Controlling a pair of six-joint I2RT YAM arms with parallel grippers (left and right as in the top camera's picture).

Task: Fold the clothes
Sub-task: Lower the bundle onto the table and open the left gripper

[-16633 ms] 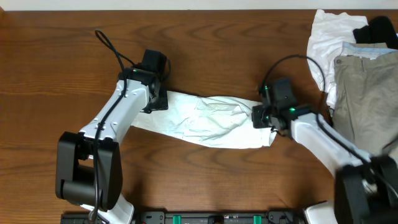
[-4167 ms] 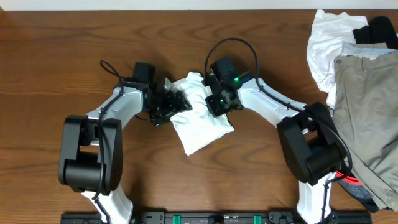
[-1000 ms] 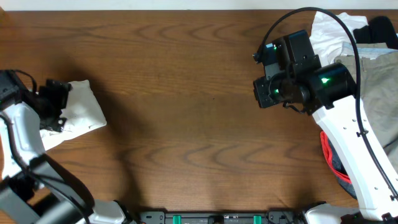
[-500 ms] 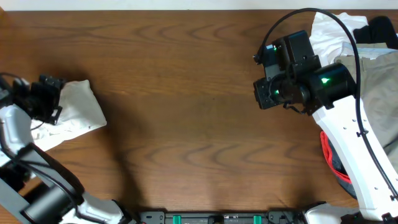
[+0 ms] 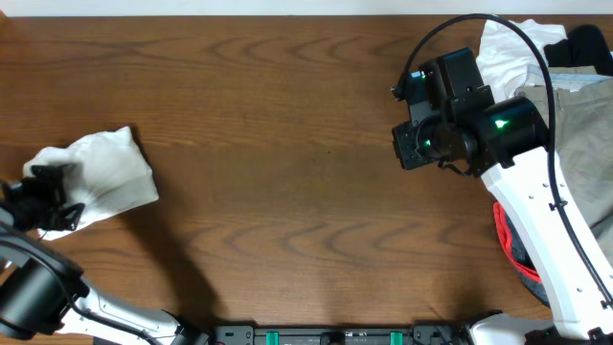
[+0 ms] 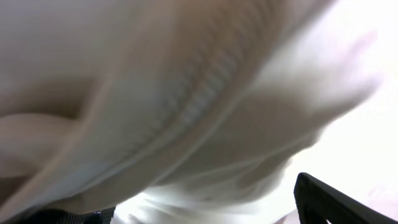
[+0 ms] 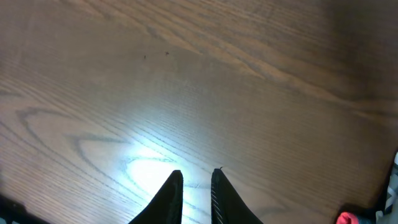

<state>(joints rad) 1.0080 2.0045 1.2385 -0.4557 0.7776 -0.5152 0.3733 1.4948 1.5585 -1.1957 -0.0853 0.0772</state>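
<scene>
A folded white cloth garment lies at the left edge of the table. My left gripper is at its left end; in the left wrist view the two fingers stand wide apart at the bottom corners, open, and the white cloth fills the frame between and ahead of them. My right gripper hangs above bare wood at the right. In the right wrist view its fingers are nearly together and hold nothing. More clothes are piled at the far right: a white piece, khaki trousers and a black piece.
The brown wooden table runs between the two arms. A red and grey object lies at the right edge, partly under my right arm; a bit of red also shows in the right wrist view.
My left gripper has moved left and toward the front along the cloth's left end, and the cloth has shifted well to the left with it. The right arm has risen.
</scene>
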